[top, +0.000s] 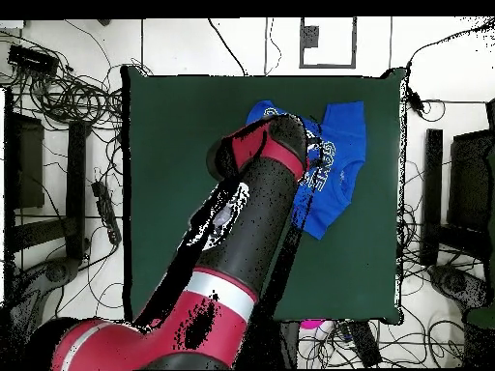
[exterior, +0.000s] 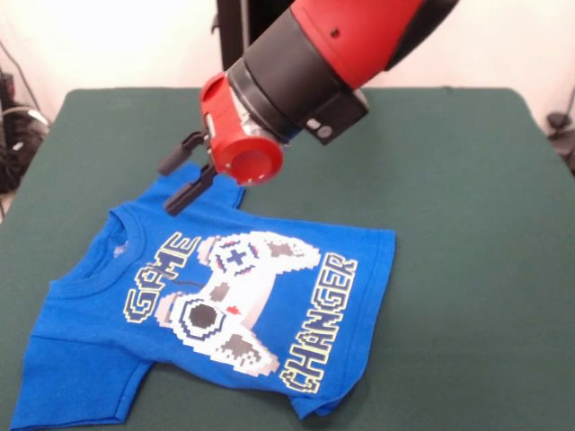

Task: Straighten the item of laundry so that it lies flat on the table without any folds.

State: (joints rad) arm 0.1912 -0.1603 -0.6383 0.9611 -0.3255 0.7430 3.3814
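The shirt (exterior: 234, 305) lies print-up on the green surface (exterior: 467, 180), toward the camera-side left in the front view, and it's mostly spread out already. Its long axis runs from the collar at the left to the hem at the right. The bottom hem corner looks curled under, and the upper sleeve sits bunched right below the arm. The lower-left sleeve is flat-ish with a few soft wrinkles.

The gripper (exterior: 184, 175) hangs just over the printed chest, so the cloth is directly below and slightly camera-ward of the fingers (exterior: 188, 195). They look apart, holding nothing. The overhead view shows them past the end of the arm (top: 253, 208), but contact with the cloth can't be confirmed.
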